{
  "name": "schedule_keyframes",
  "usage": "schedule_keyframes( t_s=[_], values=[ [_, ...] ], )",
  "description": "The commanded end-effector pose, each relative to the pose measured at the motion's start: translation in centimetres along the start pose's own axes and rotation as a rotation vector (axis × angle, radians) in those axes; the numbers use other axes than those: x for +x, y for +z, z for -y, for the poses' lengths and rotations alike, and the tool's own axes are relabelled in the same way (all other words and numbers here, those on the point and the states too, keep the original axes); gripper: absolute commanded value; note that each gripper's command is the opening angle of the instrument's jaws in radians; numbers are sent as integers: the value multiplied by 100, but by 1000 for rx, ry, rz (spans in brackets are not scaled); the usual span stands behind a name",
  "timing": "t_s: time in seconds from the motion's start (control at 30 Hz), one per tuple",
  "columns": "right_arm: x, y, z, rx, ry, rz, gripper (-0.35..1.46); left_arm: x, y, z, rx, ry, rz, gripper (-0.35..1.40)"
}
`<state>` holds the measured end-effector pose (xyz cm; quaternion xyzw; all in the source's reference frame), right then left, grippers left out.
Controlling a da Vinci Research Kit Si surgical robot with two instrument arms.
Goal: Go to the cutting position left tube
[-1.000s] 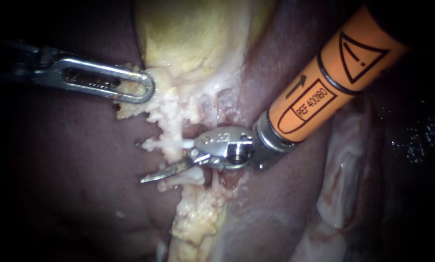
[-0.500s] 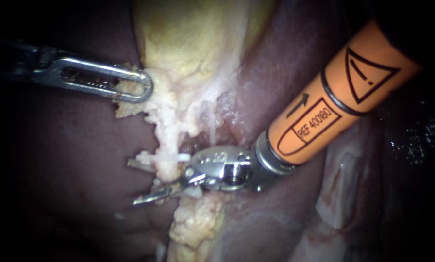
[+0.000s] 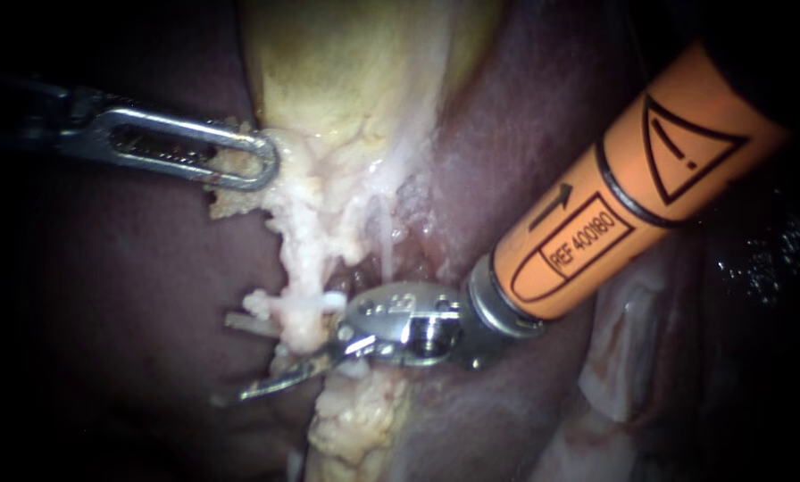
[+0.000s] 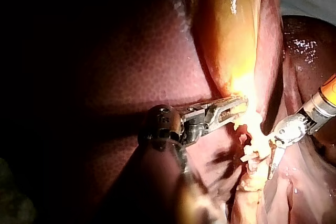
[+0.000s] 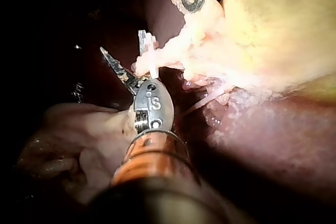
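Observation:
A pale tube [image 3: 300,259] runs down from the yellow gallbladder [image 3: 346,71] over dark liver [image 3: 132,295], with a white clip [image 3: 327,301] on it. My right instrument [image 3: 224,359], on an orange shaft, holds its two blades open astride the tube just below the clip; one blade [image 3: 244,322] shows behind the tube, the other [image 3: 266,382] in front. The right wrist view shows the same: open blades [image 5: 123,45], the clip [image 5: 152,65] by their base. My left instrument [image 3: 239,161] is shut on the pale tissue at the gallbladder's lower edge, as its jaws [image 4: 230,109] also show.
A pale fatty strip [image 3: 355,419] continues below the blades. Folded pinkish tissue [image 3: 632,339] lies under the orange shaft [image 3: 632,196]. Liver surrounds the tube on both sides.
My right instrument has slid down and to the left, its open blades now reaching further across the tube. The clipped tube has shifted downward with it. My left instrument has held still.

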<state>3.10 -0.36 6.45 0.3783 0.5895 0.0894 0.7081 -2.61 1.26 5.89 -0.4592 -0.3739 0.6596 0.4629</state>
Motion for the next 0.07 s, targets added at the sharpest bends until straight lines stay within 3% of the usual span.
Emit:
schedule_keyframes(
  t_s=[0.03, 0.07],
  values=[
    [0, 0, 0, -1, 0, 0, 131, 0, 0, 0, 0, 0, 0, -35],
    [-1, 0, 0, -1, 0, 0, 131, 0, 0, 0, 0, 0, 0, -35]
  ],
)
